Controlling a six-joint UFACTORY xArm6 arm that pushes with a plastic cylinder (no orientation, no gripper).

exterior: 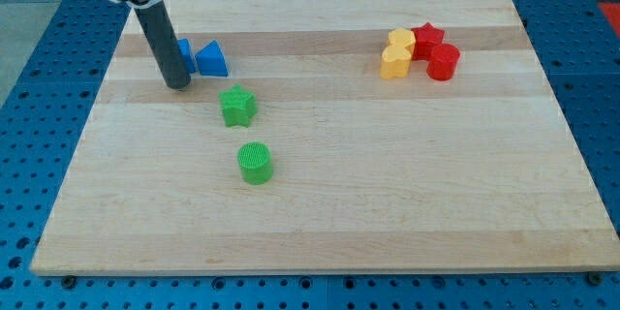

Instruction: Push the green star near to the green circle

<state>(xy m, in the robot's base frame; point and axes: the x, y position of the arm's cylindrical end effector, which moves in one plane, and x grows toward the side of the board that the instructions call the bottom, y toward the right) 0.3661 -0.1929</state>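
Blue block (183,54) half-hidden behind rod (162,39).

Single high, oblique view over the whole board (320,223)

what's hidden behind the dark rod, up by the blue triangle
Behind my tip a blue block shows only one edge; its shape is covered. The blue triangle beside it is fully visible.

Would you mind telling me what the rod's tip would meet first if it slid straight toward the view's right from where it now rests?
Probably the blue triangle: my tip rests just left of it, though slightly lower, so it may only graze the triangle's near edge. The green star lies below that line.
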